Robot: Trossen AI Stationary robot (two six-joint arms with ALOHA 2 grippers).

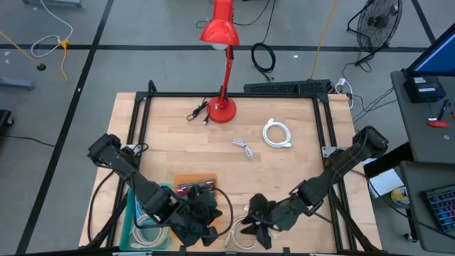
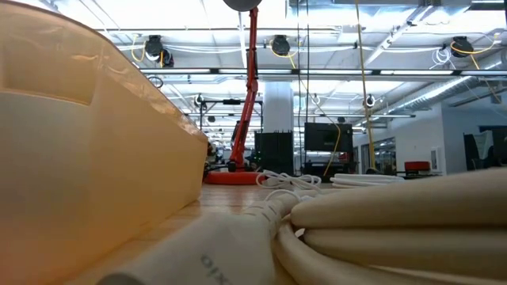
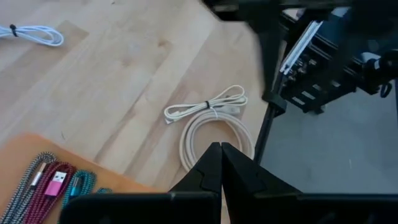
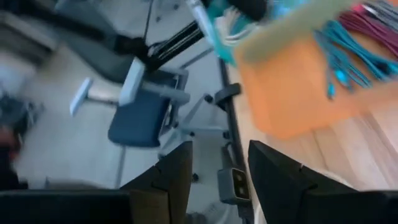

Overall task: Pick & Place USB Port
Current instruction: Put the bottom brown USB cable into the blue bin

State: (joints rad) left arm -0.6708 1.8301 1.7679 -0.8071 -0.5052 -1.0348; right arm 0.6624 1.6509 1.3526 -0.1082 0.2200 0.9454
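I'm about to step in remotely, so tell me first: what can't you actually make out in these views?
- Right gripper: open and empty in its wrist view; high view hides what lies beneath.
- Left gripper: shut; high view buries it in dark arm links.
- Teal bin: contents mostly covered by the left arm.
- Low view: orange tray and white cable block the table.

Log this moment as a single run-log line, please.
left gripper: jaws shut, empty | right gripper: jaws open, empty | white cable: on table
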